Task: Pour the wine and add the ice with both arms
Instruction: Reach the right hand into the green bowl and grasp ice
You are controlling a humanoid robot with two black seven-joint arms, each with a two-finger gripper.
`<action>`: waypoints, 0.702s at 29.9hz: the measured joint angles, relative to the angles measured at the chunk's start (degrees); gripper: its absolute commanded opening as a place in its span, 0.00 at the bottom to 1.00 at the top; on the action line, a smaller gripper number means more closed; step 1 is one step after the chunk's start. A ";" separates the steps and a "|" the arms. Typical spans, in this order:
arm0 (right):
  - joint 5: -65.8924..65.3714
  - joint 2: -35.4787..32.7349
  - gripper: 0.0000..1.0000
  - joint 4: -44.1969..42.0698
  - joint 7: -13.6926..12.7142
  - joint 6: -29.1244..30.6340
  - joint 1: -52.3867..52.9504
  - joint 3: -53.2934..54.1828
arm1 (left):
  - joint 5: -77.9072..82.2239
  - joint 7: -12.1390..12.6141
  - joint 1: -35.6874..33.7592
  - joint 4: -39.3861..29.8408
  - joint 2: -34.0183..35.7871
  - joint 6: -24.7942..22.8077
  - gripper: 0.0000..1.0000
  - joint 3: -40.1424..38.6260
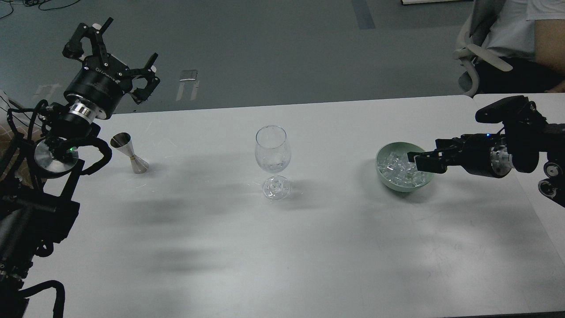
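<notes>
My left gripper hangs spread, left of the wine glass, past a jigger; my right gripper, grip unclear, is still above the ice bowl.

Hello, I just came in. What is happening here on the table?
A two-armed robot is preparing a drink. Its right gripper is still above the green bowl of ice, over the cubes; whether it holds one is unclear. The left gripper is open and raised, holding nothing, above the metal jigger, which stands on the table. The wine glass stands upright in the middle, with something clear at its bottom.
</notes>
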 measured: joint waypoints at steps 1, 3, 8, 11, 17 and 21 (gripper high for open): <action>-0.14 0.80 0.85 -0.57 -0.26 -0.32 -0.13 0.03 | 0.00 -0.06 0.09 0.05 0.09 -0.08 0.98 0.00; -0.43 2.30 0.84 -1.78 -0.58 -0.83 -0.28 0.05 | 0.01 -0.07 0.20 0.14 0.30 -0.21 0.98 0.01; -0.67 5.84 0.83 -3.53 -2.10 -1.29 -0.37 0.06 | 0.08 -0.12 0.26 0.90 0.35 -1.15 0.98 0.07; -0.91 6.43 0.79 -3.58 -2.61 -1.32 -0.49 -0.04 | 0.12 -0.12 0.26 1.53 0.35 -2.23 0.98 0.38; -1.04 6.56 0.78 -3.51 -3.22 -1.27 -0.69 -0.66 | 0.12 -0.07 0.10 2.02 0.18 -2.64 0.98 0.10; -1.53 6.56 0.74 -3.50 -3.82 -1.25 -0.90 -1.54 | 0.11 0.04 0.09 2.02 0.26 -3.19 0.98 0.13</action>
